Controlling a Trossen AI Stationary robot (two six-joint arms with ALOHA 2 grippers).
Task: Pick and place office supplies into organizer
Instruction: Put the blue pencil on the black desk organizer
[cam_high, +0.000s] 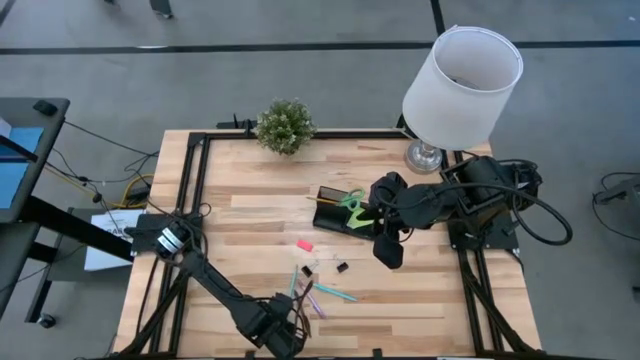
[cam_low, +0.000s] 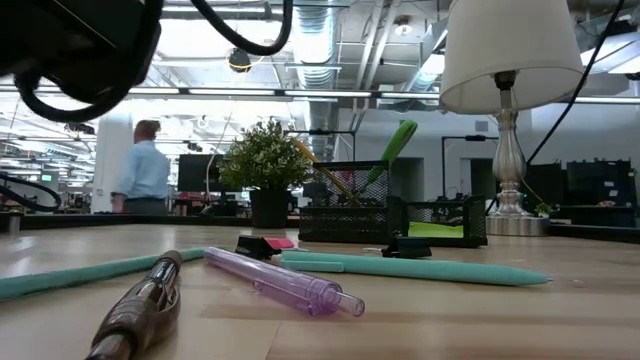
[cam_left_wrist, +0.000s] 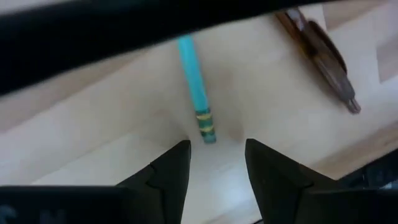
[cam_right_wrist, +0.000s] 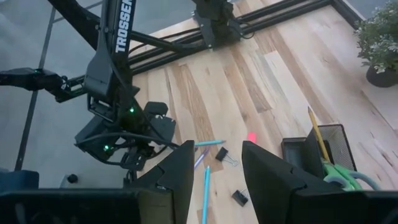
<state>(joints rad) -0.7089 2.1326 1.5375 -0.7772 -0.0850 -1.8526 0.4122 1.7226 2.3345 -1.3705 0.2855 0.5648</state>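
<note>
Both pincers gape empty: the left pincer (cam_left_wrist: 214, 163) over a teal pen (cam_left_wrist: 196, 87), the right pincer (cam_right_wrist: 214, 168) beside the organizer (cam_high: 338, 212).

Bright, even light; blurred foreground.

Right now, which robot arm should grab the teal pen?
Probably the left. The left gripper hangs open right over the teal pen, its end between the fingers. The right gripper waits open near the organizer, farther off.
</note>
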